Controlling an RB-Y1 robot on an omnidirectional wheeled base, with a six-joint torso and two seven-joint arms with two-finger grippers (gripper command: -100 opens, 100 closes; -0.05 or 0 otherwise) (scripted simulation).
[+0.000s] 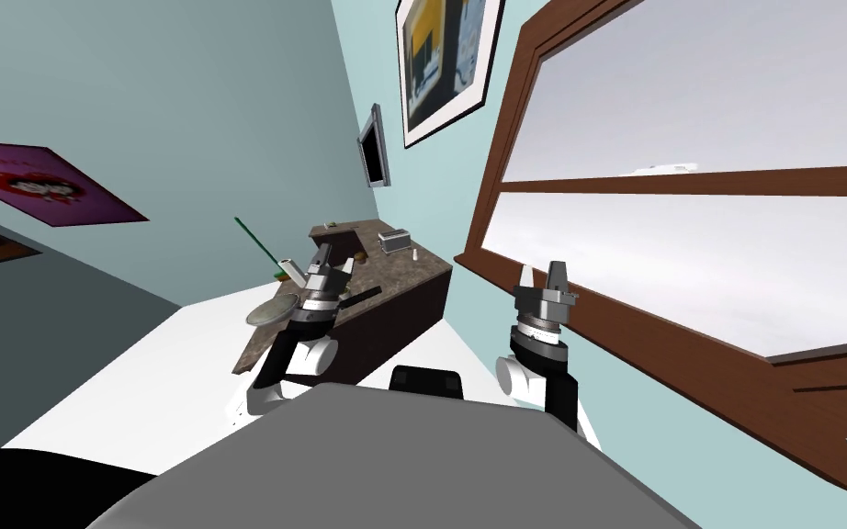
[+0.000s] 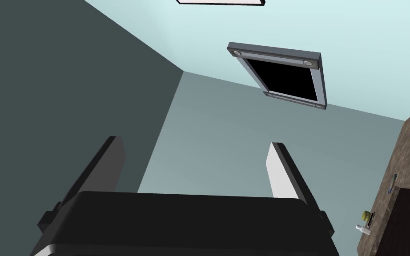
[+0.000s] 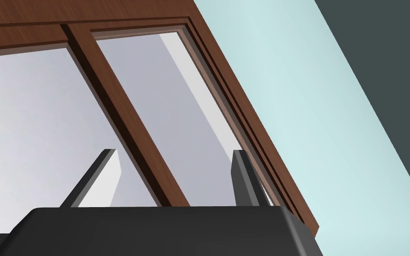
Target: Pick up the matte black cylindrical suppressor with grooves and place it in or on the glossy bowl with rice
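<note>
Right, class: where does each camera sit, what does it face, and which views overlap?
Head view: on the head, looking across the room toward the brown counter; left claw and right claw show.
Left wrist view: on the left hand, facing a wall screen; its open fingers show.
Right wrist view: on the right hand, facing the window; open fingers show.
Head and left wrist views share the screen and counter.

This looks like a lived-in room of a home: a wood-framed window (image 1: 670, 176) just beside the right gripper (image 1: 542, 273), and a framed picture (image 1: 442, 64) and wall screen (image 1: 373, 151) beyond the left gripper (image 1: 333, 262). Under that gripper sits a mottled-top counter (image 1: 403, 275).
</note>
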